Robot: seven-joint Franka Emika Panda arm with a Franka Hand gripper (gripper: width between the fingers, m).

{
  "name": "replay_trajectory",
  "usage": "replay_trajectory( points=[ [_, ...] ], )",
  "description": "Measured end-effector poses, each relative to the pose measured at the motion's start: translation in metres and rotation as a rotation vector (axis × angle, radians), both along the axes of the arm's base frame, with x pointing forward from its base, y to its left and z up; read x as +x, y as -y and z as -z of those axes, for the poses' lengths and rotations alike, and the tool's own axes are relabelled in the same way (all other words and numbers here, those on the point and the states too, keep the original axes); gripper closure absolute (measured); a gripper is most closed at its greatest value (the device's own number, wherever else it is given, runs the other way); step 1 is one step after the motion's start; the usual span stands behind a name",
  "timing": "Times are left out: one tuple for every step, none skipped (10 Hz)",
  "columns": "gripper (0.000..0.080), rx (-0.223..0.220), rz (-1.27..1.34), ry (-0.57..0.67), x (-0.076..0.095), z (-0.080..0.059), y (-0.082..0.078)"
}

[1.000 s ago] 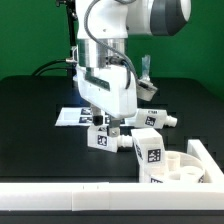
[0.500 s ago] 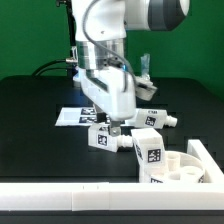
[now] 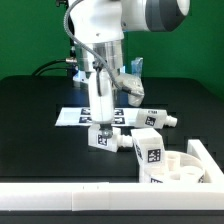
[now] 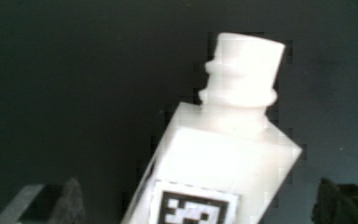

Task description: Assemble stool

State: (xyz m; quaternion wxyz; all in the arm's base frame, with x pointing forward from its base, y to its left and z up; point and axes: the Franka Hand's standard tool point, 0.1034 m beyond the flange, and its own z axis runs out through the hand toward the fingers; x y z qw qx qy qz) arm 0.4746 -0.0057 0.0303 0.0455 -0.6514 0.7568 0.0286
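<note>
A white blocky stool leg (image 3: 104,138) with a tag lies on the black table; in the wrist view (image 4: 220,150) its round peg (image 4: 243,68) points away from the tagged end. My gripper (image 3: 103,124) hangs right over this leg, open, with a dark finger (image 4: 55,200) on each side and gaps to the leg (image 4: 197,208). A second leg (image 3: 152,118) lies to the exterior view's right. A third leg (image 3: 149,153) stands by the round white seat (image 3: 187,168) at the exterior view's lower right.
The marker board (image 3: 72,117) lies flat behind the leg, partly hidden by the arm. A long white edge bar (image 3: 60,199) runs along the front of the table, with a second bar (image 3: 205,155) beside the seat.
The hand has turned about its vertical axis and now shows its narrow side in the exterior view. It stays over the same leg. The stool parts have not moved.
</note>
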Motion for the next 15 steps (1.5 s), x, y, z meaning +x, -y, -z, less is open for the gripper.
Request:
replay_trajectory(
  points=[
    [0.015,0.005,0.08,-0.011,-0.002,0.005,0.002],
    [0.015,-0.002,0.1,-0.017,-0.003,0.01,0.003],
    [0.015,-0.016,0.097,-0.018,-0.005,0.015,0.004],
    [0.015,-0.018,0.092,-0.028,-0.007,0.019,0.0],
    [0.0245,-0.018,0.085,-0.027,-0.007,0.019,0.0],
    [0.0245,-0.019,0.06,-0.024,-0.007,0.019,0.001],
    [0.0439,-0.019,0.059,-0.024,-0.007,0.019,0.0],
    [0.0481,-0.02,0.038,-0.022,-0.007,0.019,0.0],
    [0.0481,-0.033,-0.198,0.004,-0.004,0.015,0.0],
    [0.0481,-0.044,-0.402,0.029,-0.002,0.011,-0.001],
    [0.0481,-0.051,-0.514,0.036,-0.002,0.01,-0.001],
    [0.0481,-0.053,-0.545,0.035,-0.003,0.011,0.0],
    [0.0481,-0.054,-0.581,0.037,-0.003,0.012,0.0],
    [0.0481,-0.058,-0.676,0.043,-0.003,0.012,0.001],
    [0.0481,-0.061,-0.778,0.051,-0.004,0.012,0.002]
  ],
)
